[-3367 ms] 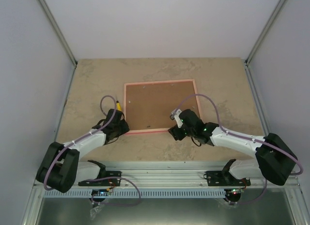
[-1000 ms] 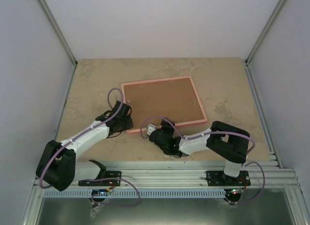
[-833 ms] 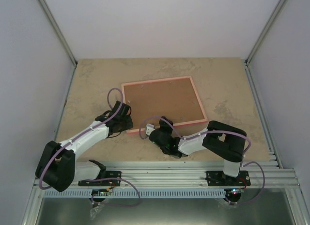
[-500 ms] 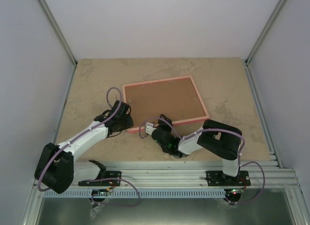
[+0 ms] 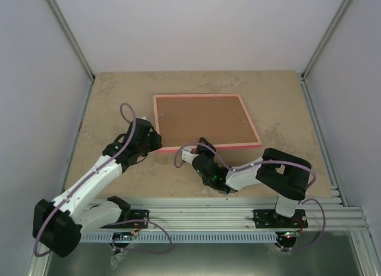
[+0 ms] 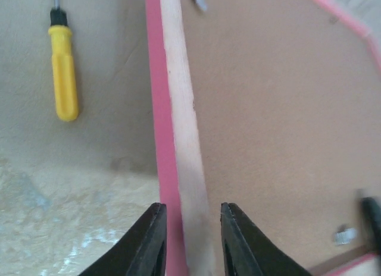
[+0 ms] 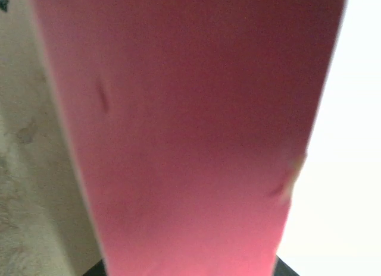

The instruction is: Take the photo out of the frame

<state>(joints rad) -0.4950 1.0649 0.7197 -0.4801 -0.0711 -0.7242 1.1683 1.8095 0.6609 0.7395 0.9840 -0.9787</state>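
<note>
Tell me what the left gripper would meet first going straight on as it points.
The frame: its side rail sits between the fingers of the left gripper, directly ahead. Whether they touch it is unclear.

frame (image 5: 196,96) (image 6: 156,80) (image 7: 190,133) look: thin, bright pink, rectangular, with a pale wood strip along its inner back edge
frame pose: flat on the surface (image 5: 119,97), back side up, with the brown backing board (image 5: 202,120) filling it
frame place: mid-surface, lying slightly askew — far edge shorter in the top view
photo: hidden — not seen in any view
</note>
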